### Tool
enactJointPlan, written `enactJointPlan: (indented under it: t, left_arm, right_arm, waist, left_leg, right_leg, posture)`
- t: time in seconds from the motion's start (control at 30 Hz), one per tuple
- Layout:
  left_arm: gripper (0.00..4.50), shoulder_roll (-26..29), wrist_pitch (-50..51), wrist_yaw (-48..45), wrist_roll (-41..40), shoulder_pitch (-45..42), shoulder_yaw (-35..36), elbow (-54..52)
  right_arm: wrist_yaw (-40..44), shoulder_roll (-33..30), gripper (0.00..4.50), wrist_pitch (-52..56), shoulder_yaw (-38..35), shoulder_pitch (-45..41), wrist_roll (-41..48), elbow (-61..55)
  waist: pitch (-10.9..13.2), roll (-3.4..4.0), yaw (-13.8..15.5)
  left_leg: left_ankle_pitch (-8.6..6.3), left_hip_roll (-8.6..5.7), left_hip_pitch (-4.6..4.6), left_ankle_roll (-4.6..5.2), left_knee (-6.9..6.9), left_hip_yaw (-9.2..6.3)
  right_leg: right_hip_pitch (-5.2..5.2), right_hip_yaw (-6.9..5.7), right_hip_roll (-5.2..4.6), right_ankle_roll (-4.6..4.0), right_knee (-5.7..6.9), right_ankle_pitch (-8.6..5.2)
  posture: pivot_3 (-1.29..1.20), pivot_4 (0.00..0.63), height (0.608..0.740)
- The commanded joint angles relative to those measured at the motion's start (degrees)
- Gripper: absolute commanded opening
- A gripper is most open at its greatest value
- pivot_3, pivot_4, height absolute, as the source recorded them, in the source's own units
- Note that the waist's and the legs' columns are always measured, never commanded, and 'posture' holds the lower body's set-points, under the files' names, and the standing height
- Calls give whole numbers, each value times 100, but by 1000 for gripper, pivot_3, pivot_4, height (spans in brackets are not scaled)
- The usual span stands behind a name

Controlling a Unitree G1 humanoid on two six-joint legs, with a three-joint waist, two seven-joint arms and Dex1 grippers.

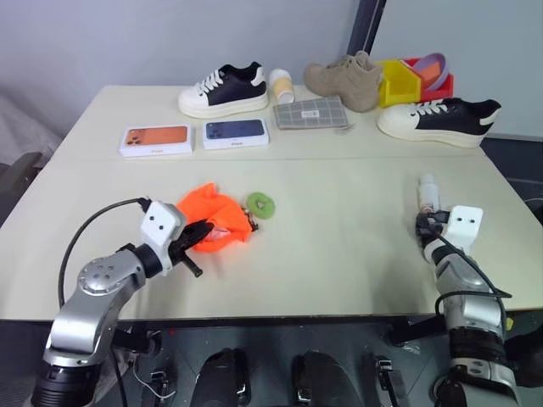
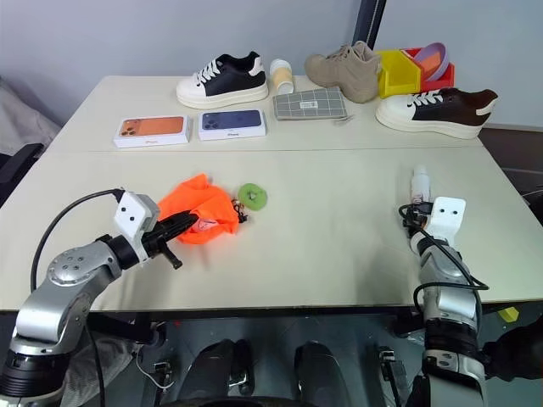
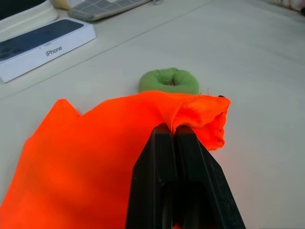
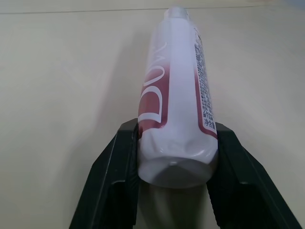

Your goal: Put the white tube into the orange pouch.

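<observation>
Black-fingered right hand (image 4: 177, 157) closing around the small white plastic tube with a reddish-pink label (image 4: 177, 105), lying on the beige surface (image 1: 339, 246), left hand (image 3: 177, 138) pinching shut on the neon-orange fabric pouch (image 3: 90, 157), round green disc (image 1: 260, 203) just beside.

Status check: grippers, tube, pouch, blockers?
Left gripper shut on pouch edge. Right gripper closed on tube, lying on table. Path between looks clear.

Left gripper (image 2: 188, 224) clamps the orange pouch (image 2: 197, 209) near the tabletop's (image 2: 339, 237) front-left edge; right gripper (image 2: 411, 214) meets the white tube (image 2: 418, 184) front-right
</observation>
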Motion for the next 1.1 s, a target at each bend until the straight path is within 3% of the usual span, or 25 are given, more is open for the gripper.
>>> enactJointPlan:
  t: [0.03,0.2,0.27,0.4,0.53,0.77,1.1]
  left_arm:
    - [0,-65,-116,72,-68,-53,53,-106]
    - [0,-100,-122,57,-110,-115,50,-30]
    - [0,-125,-123,54,-173,-148,79,-3]
    - [0,-282,45,111,-503,-267,213,25]
    - [0,-354,271,133,-851,-325,325,63]
    - [0,-344,685,69,-1449,-445,543,205]
    - [0,-280,741,-7,-1559,-531,416,298]
  right_arm:
    - [-10,40,1688,-132,-59,11,33,-180]
    - [402,-56,1688,-460,111,178,17,-638]
    - [905,-161,1688,-501,294,308,130,-1058]
    - [2699,-725,1688,-49,1117,1006,762,-2713]
    - [3308,-1051,1688,617,1558,1411,1237,-3734]
    - [3567,-1201,1688,1312,2603,1352,1036,-4539]
    - [3511,-752,1688,1764,3588,568,636,-4229]
  waist:
    - [0,0,-1]
    - [1,1,3]
    - [3,5,2]
    - [8,14,5]
    - [7,13,19]
    - [8,10,33]
    - [8,8,39]
  left_leg:
    - [0,0,0,0,0,0]
    - [0,0,0,0,-1,0]
    - [0,0,-1,0,-2,0]
    - [-10,2,-1,17,-3,-1]
    - [-16,3,1,27,-4,-8]
    - [-20,3,-2,31,2,-9]
    - [-20,2,-4,31,2,-10]
  right_leg:
    - [0,0,0,0,0,0]
    - [-1,0,0,0,0,0]
    - [-1,0,0,0,0,0]
    - [-2,1,0,2,0,0]
    - [1,-1,2,1,0,0]
    - [0,-2,-2,-20,-3,-11]
    - [-3,-2,-2,-24,-7,-12]
  posture:
    - [0,150,740]
    - [0,150,740]
    - [0,150,740]
    - [0,150,740]
    - [0,150,740]
    - [0,150,740]
    - [0,150,740]
